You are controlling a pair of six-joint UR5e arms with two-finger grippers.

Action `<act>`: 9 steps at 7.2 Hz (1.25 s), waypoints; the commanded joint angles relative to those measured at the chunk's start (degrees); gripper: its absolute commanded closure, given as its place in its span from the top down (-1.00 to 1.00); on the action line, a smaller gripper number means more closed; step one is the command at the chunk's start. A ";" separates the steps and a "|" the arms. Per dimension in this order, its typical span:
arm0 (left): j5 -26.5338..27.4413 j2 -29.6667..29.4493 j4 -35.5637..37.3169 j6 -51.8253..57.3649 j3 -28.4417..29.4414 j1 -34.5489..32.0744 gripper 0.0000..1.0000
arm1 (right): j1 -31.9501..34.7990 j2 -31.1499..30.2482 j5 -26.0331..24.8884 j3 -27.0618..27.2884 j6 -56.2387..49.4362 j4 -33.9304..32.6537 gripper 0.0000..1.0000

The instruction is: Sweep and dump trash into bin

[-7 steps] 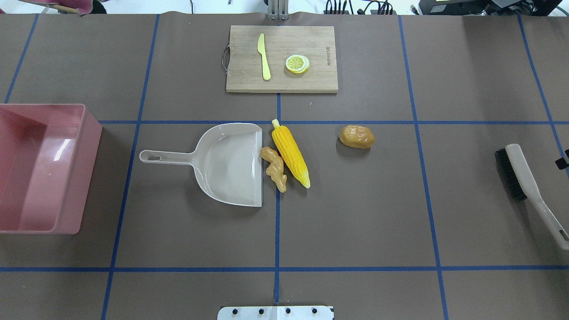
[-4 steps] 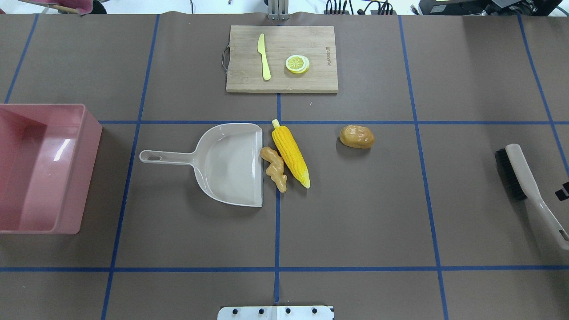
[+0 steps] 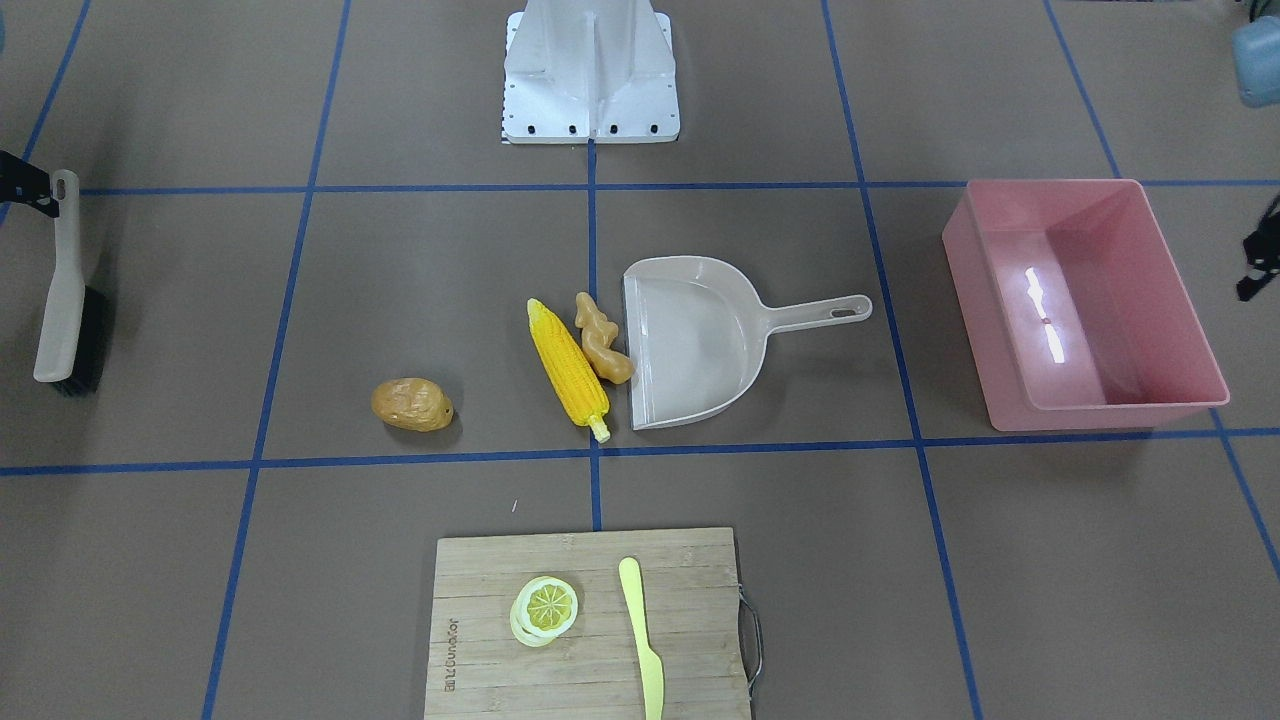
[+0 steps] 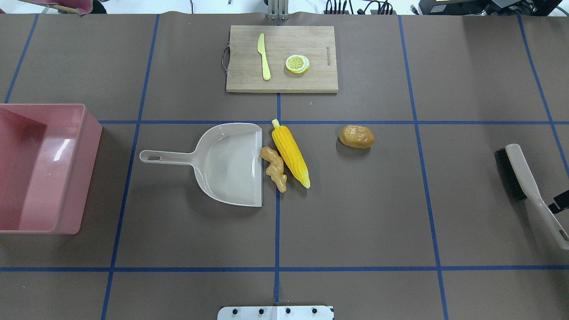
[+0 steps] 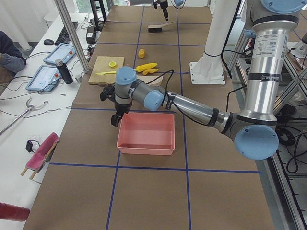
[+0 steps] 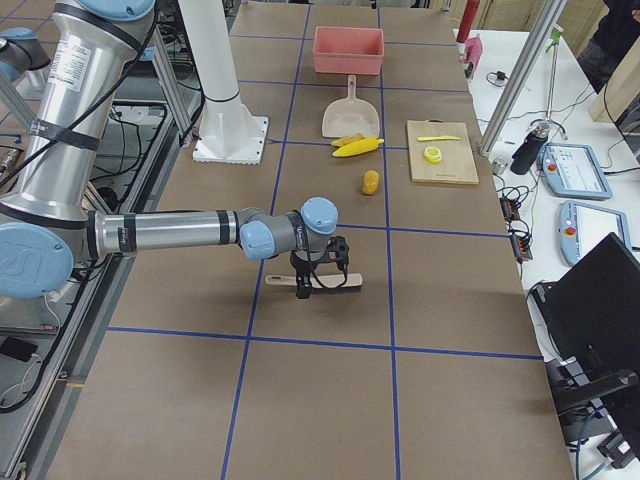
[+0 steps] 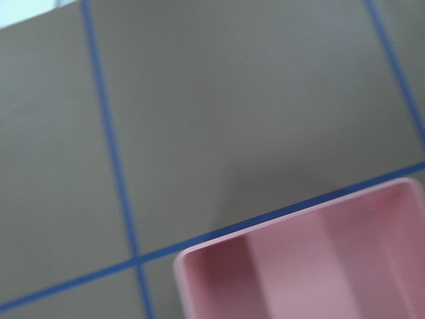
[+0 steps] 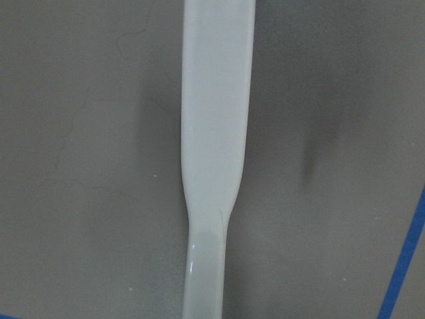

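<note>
The trash lies mid-table: a yellow corn cob (image 4: 290, 153), a tan ginger root (image 4: 274, 168) against the mouth of the beige dustpan (image 4: 226, 164), and a brown-orange potato (image 4: 357, 136) further right. The pink bin (image 4: 91, 133) stands at the left edge. My right gripper (image 6: 318, 283) hovers over the handle of the brush (image 4: 520, 178); only a black bit of the gripper shows at the overhead view's right edge. The right wrist view shows just the white handle (image 8: 216, 166). My left gripper (image 5: 115, 120) hangs beside the bin's far corner (image 7: 299, 266). Both grippers are open.
A wooden cutting board (image 4: 311, 82) at the table's far side carries a yellow-green knife (image 4: 264, 58) and a lemon slice (image 4: 297, 63). The robot's white base plate (image 4: 275, 312) is at the near edge. Blue tape lines cross the brown table cover.
The black bit of my right gripper has moved along the right edge toward the near side, down along the brush handle. The trash, dustpan and bin have not moved.
</note>
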 commanded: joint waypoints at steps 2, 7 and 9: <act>3.21 -2.13 -12.61 20.76 -1.48 15.02 0.97 | -4.49 1.22 -0.06 -2.39 3.84 0.77 1.00; 7.43 -6.45 -12.92 22.76 0.37 25.42 0.97 | -5.90 1.65 -0.41 -4.23 4.46 0.77 0.85; 3.50 -6.35 -12.84 23.37 1.94 24.98 0.96 | -6.17 2.97 -0.59 -5.46 4.81 0.77 0.43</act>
